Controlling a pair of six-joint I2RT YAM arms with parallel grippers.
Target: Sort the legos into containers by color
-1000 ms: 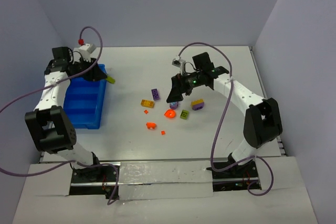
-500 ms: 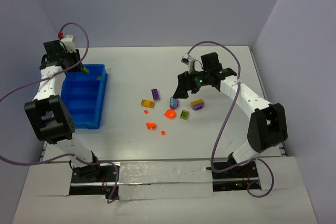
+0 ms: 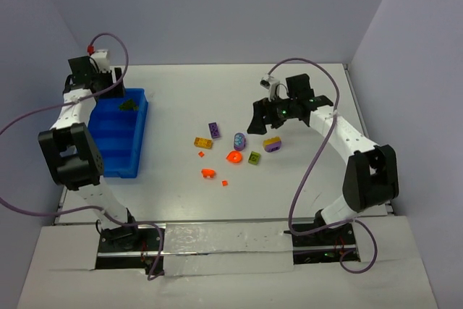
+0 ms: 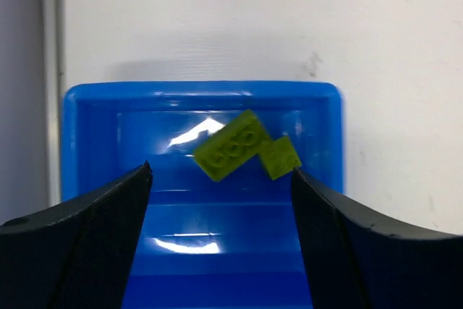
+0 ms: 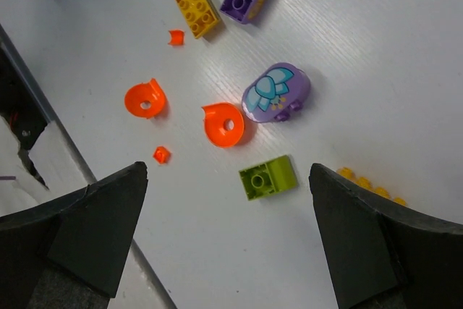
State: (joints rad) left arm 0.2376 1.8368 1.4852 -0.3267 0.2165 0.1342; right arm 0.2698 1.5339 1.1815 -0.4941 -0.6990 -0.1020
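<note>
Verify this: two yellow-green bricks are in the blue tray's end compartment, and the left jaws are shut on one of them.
Wrong on the jaws: the left wrist view shows the left jaws wide open, gripping nothing. The two yellow-green bricks are in the end compartment of the blue tray, as stated.

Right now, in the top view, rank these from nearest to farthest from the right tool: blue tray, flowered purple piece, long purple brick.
1. flowered purple piece, just below and left of the right tool.
2. long purple brick, further left, mid-table.
3. blue tray, at the far left side.
</note>
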